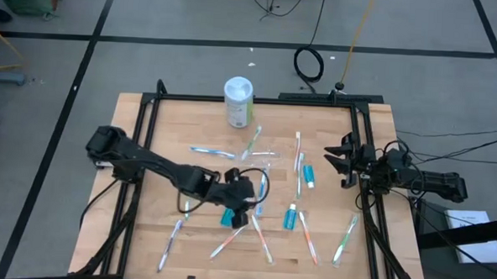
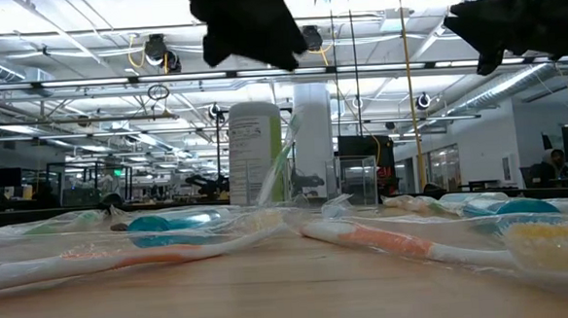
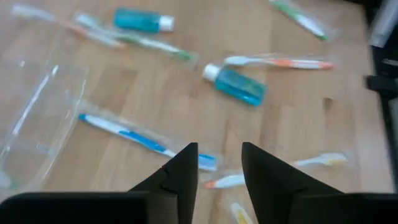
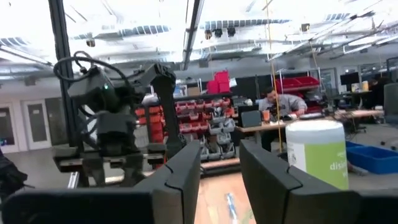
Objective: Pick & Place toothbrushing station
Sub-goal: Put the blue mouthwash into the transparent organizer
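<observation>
Several thin toothbrushes in clear wrappers lie scattered flat on the wooden table (image 1: pixel 143 236), among them a blue one (image 3: pixel 142 139) and an orange one (image 3: pixel 283 62). Teal white-capped toothpaste tubes lie among them (image 1: pixel 308 174) (image 1: pixel 291 215) (image 3: pixel 239 85). A clear plastic holder stands upright beside the blue toothbrush. My left gripper (image 1: pixel 246 198) (image 3: pixel 219 168) is open and empty, raised above the toothbrushes at the table's middle. My right gripper (image 1: pixel 335 163) (image 4: pixel 219 174) is open and empty, raised near the table's right edge.
A white canister with a green label (image 1: pixel 238 101) stands upright at the table's far middle; it also shows in the right wrist view (image 4: pixel 317 152). A black frame (image 1: pixel 259 100) runs around the table. A person (image 4: pixel 285 102) sits far back in the room.
</observation>
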Tool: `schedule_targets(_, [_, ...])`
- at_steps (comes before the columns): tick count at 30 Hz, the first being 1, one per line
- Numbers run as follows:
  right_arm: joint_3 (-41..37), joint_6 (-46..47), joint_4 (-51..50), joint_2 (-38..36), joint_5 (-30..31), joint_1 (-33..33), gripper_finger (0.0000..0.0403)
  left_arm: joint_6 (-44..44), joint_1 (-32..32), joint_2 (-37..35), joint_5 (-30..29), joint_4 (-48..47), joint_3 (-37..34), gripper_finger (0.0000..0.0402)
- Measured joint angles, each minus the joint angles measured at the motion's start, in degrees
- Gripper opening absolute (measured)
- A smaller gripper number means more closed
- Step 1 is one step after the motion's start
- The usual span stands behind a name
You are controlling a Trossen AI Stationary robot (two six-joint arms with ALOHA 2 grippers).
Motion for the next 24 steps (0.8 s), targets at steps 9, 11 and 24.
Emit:
schedule_targets(9, [0.0, -9.0, 0.5, 0.7, 0.2, 0.0, 0.0105, -19.9, 2.1, 6.0, 8.4, -8.3, -0.2, 0.0202])
schedule_targets(11, [0.0, -11.3, 0.3, 0.9, 0.2, 0.0, 0.0105, -23.4, 2.1, 7.9, 8.4, -11.2, -0.2, 0.0208])
schedule_targets(24, [0.0, -19.4, 0.4, 1.0, 0.2, -0.1, 0.0105, -32.5, 2.7, 11.6, 11.7, -16.1, -0.3, 0.0193])
